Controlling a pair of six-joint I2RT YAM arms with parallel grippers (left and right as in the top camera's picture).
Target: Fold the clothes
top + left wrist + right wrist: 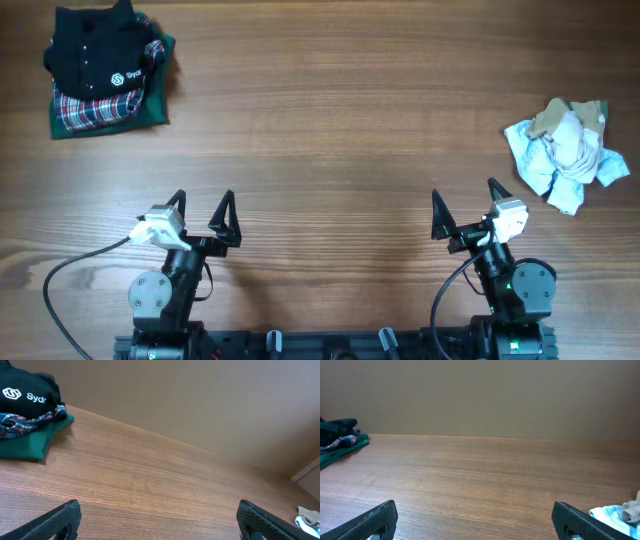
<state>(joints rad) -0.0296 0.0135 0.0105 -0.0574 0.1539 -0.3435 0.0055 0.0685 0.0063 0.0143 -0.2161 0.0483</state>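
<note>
Soft, even, warm light across the desk point(330, 130), no glare. Only thin, faint shadows hug the clothes point(565, 150) and the folded pile point(105, 80). Overhead view is sharp. Both wrist views are slightly softer, and the pile at the desk's far left looks less crisp.

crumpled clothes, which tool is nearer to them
Right. The right tool sits a short way inward of the crumpled clothes; the left tool is far across the table.

Beyond the right pincer point(465, 190), the crumpled soft clothes point(572, 138) are off-white and tan, tangled with a pale blue cloth garment point(532, 160). Beyond the left pincer point(203, 194), a folded black shirt point(95, 55) with a white logo tops a red-plaid cloth point(90, 108) and a green cloth point(150, 112).
</note>
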